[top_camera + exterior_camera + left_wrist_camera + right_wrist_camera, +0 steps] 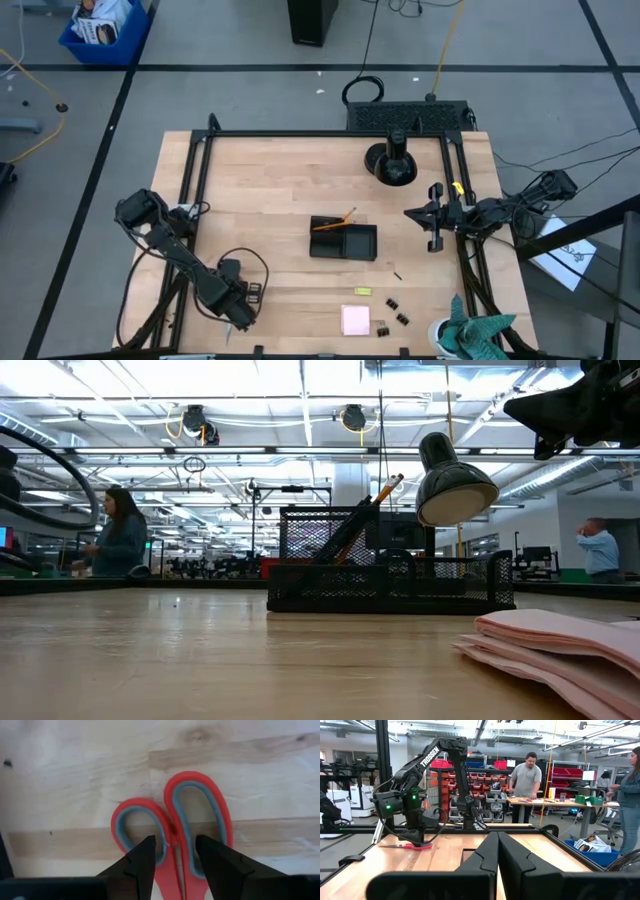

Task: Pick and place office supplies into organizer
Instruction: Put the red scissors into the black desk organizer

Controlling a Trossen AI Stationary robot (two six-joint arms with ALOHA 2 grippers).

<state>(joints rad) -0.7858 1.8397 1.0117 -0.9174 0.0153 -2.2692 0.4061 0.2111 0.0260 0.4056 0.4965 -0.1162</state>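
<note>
You had the left claw (174,865) down low at the desk's (270,200) front-left corner, its two fingers parted over the handle loops of the red-handled scissors (172,827), either side of where the loops meet. That spot looked chosen on purpose: the narrow join between the loops is the easiest part to pinch, and the loops would stop the scissors sliding out. The fingers had not closed on it, as a gap showed on each side, and the scissors lay flat on the wood.

The black organizer (343,240) sat near the middle of the desk, with an orange pencil (334,222) leaning out of its back compartment, so that one supply was already stowed. The pink sticky-note pad (355,319), the yellow-green eraser (363,291) and the binder clips (392,313) lay loose toward the front edge, right of centre, well apart from the scissors.

You kept the right claw (497,851) parked high at the right edge, its fingers pressed together on nothing, which kept it out of the left arm's path to the organizer.
</note>
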